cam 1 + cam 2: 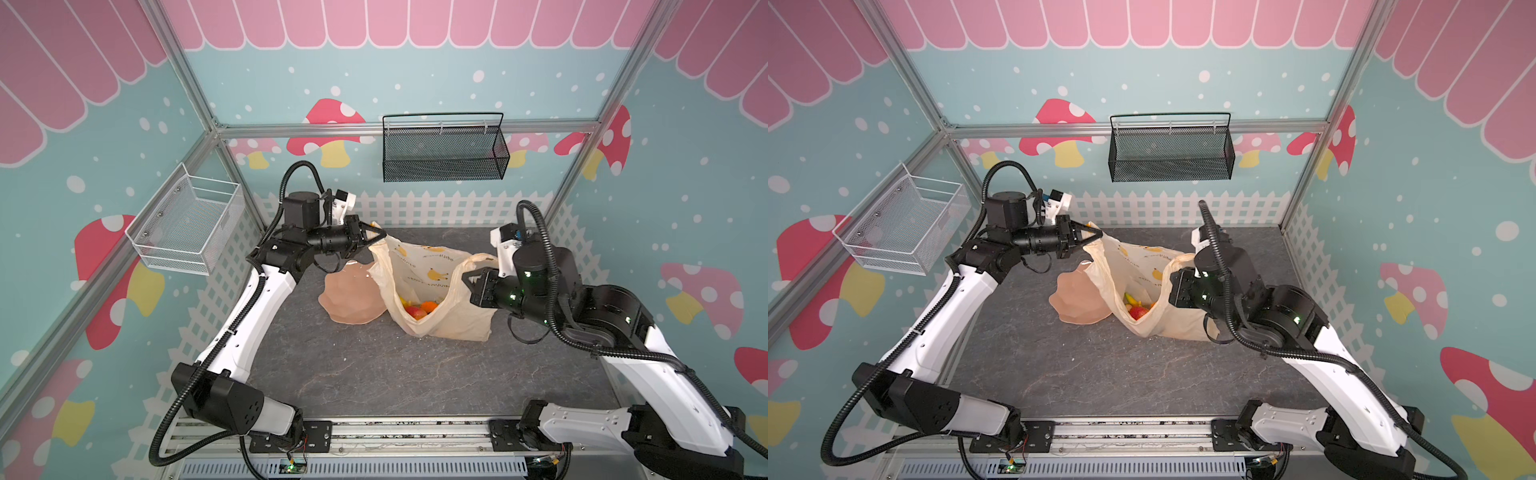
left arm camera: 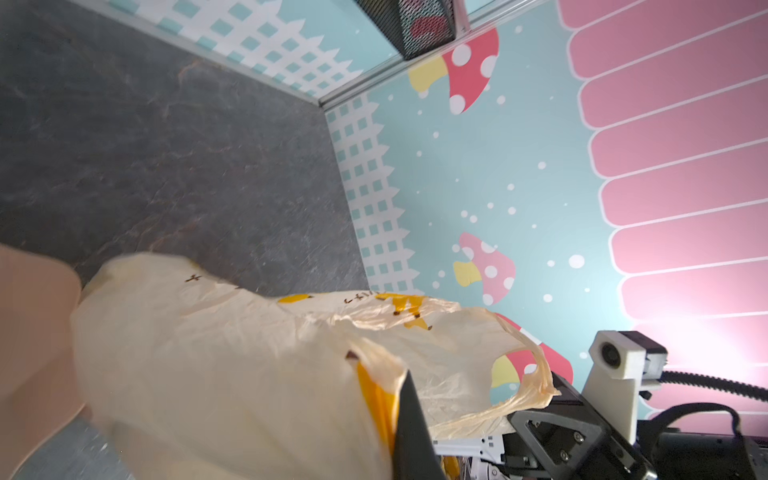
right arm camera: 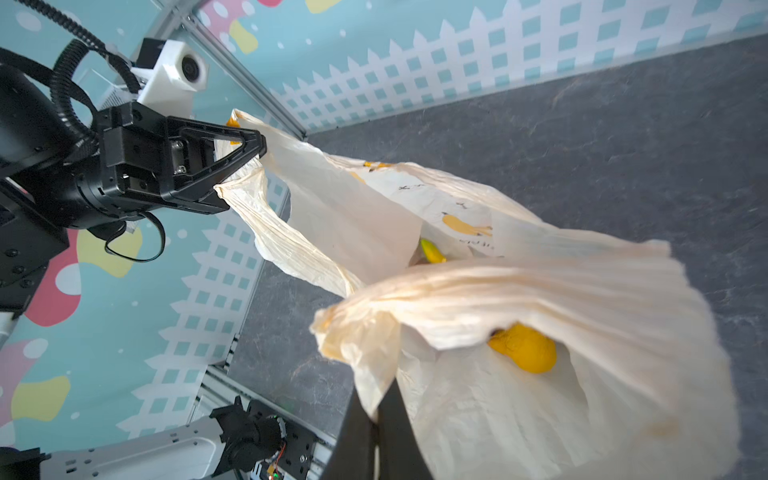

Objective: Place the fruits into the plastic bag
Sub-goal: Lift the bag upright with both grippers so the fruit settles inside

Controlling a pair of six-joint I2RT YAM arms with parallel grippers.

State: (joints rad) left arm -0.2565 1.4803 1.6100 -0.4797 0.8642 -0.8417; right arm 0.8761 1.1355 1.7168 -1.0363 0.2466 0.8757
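The cream plastic bag (image 1: 436, 286) (image 1: 1142, 266) stands on the grey table, held open between both arms. My left gripper (image 1: 380, 237) (image 2: 401, 395) is shut on its far rim, as the right wrist view confirms (image 3: 259, 147). My right gripper (image 1: 464, 277) (image 3: 378, 401) is shut on the near loop handle. The fruits (image 1: 420, 309) (image 1: 1136, 308) lie at the bag's bottom: a red piece, an orange, yellow pieces. In the right wrist view a banana (image 3: 432, 251) and a yellow piece (image 3: 524, 350) show inside the bag (image 3: 540, 291).
The pink wavy-edged dish (image 1: 347, 299) (image 1: 1073, 301) lies just left of the bag, touching it. A black mesh basket (image 1: 444, 149) hangs on the back wall. On the left wall is a white wire basket (image 1: 187, 224). A white picket fence strip edges the table.
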